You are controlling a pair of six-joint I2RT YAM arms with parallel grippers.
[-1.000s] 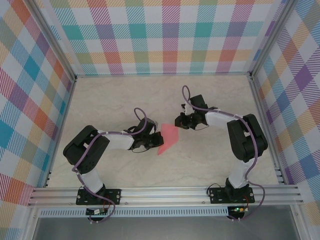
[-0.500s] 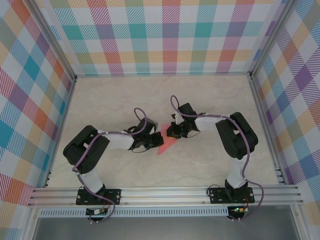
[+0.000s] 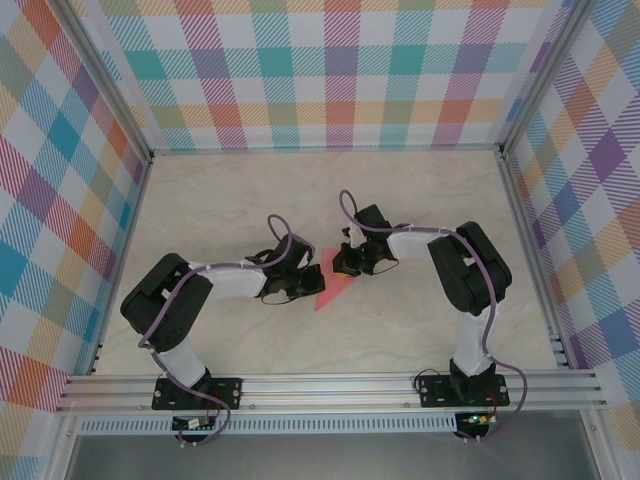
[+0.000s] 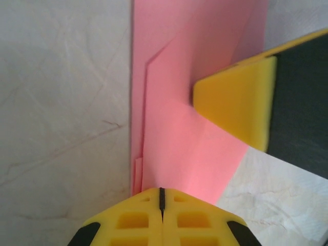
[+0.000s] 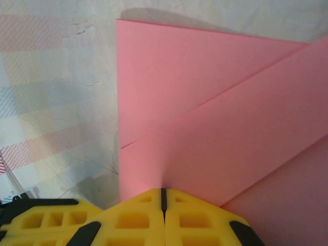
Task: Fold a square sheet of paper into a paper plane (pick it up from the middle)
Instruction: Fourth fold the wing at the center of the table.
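And the right gripper [image 3: 342, 264] was in! A second earlier it had hung further back over the table [image 3: 420, 200]; now it had swung across and come down on the far edge of the square sheet of paper [image 3: 328, 288]. Its jaws had drawn the last little way together as it arrived.

The sheet itself lay mid-table between the two arms, already folded into a tapering pink shape with its tip pointing toward the near side. The left gripper [image 3: 305, 281] had not budged. Its jaws were pressed together, tips planted on the paper's left side.

From the left wrist we saw a folded flap edge running up the paper [image 4: 189, 143], and one yellow finger [image 4: 233, 100] of the right gripper resting on it. From the right wrist, the closed gripper [image 5: 164, 197] met the paper [image 5: 205, 128] where two diagonal layers crossed. Whether either claw had a layer nipped between its tips, we couldn't tell.

We judged this a mid-fold moment: both arms bearing on the sheet, probably to set a crease, with no ridge or wings formed yet.
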